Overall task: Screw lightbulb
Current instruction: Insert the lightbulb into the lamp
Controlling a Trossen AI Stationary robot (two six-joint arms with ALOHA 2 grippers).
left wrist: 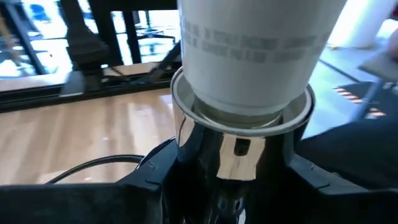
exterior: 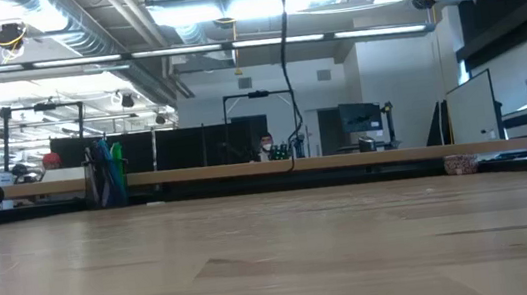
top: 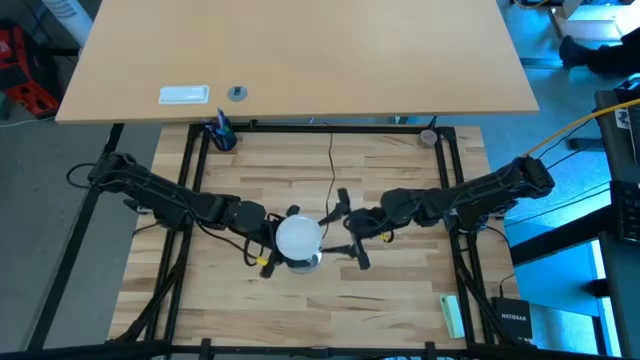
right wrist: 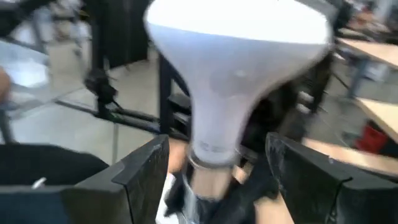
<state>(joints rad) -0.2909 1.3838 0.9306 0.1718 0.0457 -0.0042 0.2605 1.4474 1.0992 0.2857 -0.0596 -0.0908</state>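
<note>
The white lightbulb stands with its neck in the silver socket at the table's middle. My left gripper comes from the table's left and is shut on the socket. My right gripper is open just right of the bulb. In the right wrist view its two fingers stand on either side of the bulb's neck without touching it. The globe rises above them. My left gripper pinches the silver socket's round wall between its two fingers, one on each side. The fingers come about level from the table's left. The socket's open end is up, with the bulb's neck standing in it.
A thin black cord runs from the socket toward the far edge and hangs in the low view. A cup of pens stands at the far left. A green object lies at the near right. A second tabletop lies beyond.
</note>
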